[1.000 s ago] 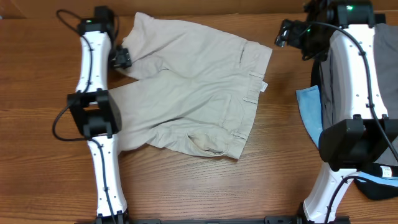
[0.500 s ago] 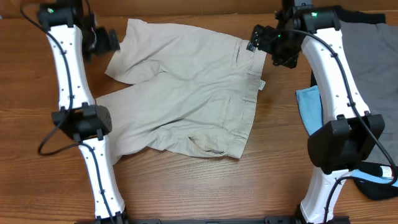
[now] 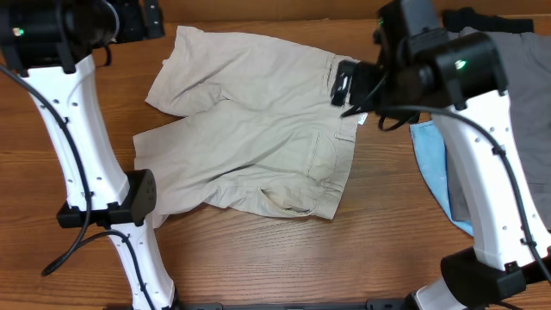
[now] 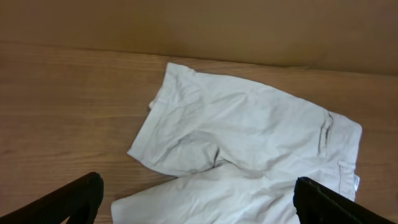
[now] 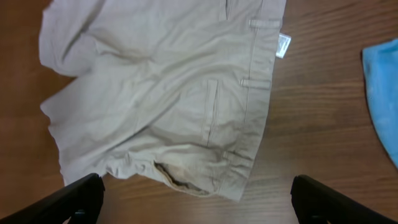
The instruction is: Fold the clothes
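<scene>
The clothes' main piece, pale beige shorts [image 3: 250,120], lies spread flat on the wooden table, waistband to the right with a small white tag. My left gripper [image 3: 139,19] hangs high past the shorts' upper-left leg, open and holding nothing. In the left wrist view the shorts [image 4: 249,143] lie far below the gripper [image 4: 199,204]. My right gripper [image 3: 349,84] hovers high over the waistband, open and empty. The right wrist view looks down past the gripper [image 5: 199,202] at the shorts [image 5: 174,93], showing belt loops and a welt pocket.
A grey garment [image 3: 508,77] lies at the right edge with a black piece [image 3: 482,17] behind it. A light-blue cloth [image 3: 430,164] lies just right of the shorts, its edge also in the right wrist view [image 5: 382,93]. A wall runs along the table's back.
The left gripper has opened fully and lifted away to the upper left from the shorts' leg. The right gripper has moved left and toward the front, over the waistband. Both arms have risen.
</scene>
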`<action>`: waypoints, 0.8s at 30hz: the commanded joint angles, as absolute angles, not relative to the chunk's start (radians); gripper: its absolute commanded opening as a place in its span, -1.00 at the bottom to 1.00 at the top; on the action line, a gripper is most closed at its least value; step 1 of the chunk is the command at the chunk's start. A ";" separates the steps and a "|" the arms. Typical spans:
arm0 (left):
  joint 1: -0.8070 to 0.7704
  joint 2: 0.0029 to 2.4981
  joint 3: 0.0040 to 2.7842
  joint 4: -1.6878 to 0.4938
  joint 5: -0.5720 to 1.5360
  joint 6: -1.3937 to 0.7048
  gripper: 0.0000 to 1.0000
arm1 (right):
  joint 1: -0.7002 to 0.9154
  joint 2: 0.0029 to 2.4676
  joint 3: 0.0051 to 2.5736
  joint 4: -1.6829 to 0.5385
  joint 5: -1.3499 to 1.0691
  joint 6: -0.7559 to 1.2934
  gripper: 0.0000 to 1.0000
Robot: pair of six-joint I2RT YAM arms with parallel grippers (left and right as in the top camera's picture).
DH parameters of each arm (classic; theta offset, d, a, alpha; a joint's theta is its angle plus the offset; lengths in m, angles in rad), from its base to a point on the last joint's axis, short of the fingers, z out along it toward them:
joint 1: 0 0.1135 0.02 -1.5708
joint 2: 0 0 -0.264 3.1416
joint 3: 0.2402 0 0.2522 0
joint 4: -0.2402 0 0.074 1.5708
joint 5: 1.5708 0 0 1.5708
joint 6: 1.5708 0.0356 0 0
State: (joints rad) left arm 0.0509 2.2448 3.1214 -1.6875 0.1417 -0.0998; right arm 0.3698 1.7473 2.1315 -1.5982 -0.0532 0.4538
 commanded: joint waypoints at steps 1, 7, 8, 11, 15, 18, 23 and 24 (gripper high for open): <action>0.011 2.243 3.123 -1.690 0.120 -0.047 0.99 | 0.441 1.734 2.058 -1.600 0.052 0.534 1.00; 0.009 2.242 3.069 -1.690 0.085 0.003 1.00 | 0.457 1.728 1.747 -1.410 -0.023 0.559 1.00; 0.009 2.242 3.057 -1.690 0.085 0.009 1.00 | 0.456 1.728 1.718 -1.388 -0.033 0.559 1.00; 0.006 2.242 2.970 -1.689 0.094 0.016 1.00 | 0.456 1.728 1.552 -1.271 -0.086 0.559 1.00; -0.018 2.242 2.832 -1.690 0.138 0.016 1.00 | 0.455 1.728 1.462 -1.231 -0.092 0.558 1.00; -0.047 2.234 2.754 -1.690 0.139 0.016 1.00 | 0.452 1.724 1.408 -1.190 -0.111 0.551 1.00; -0.080 2.180 2.683 -1.690 0.096 0.016 1.00 | 0.448 1.724 1.261 -1.058 -0.188 0.492 1.00; -0.080 2.169 2.682 -1.690 0.085 0.016 1.00 | 0.447 1.724 1.232 -1.035 -0.199 0.490 1.00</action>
State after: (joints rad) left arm -0.0711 2.2440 2.6934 -1.6875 0.1169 0.0002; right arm 0.4530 1.7435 1.2945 -1.0714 -0.1398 0.5262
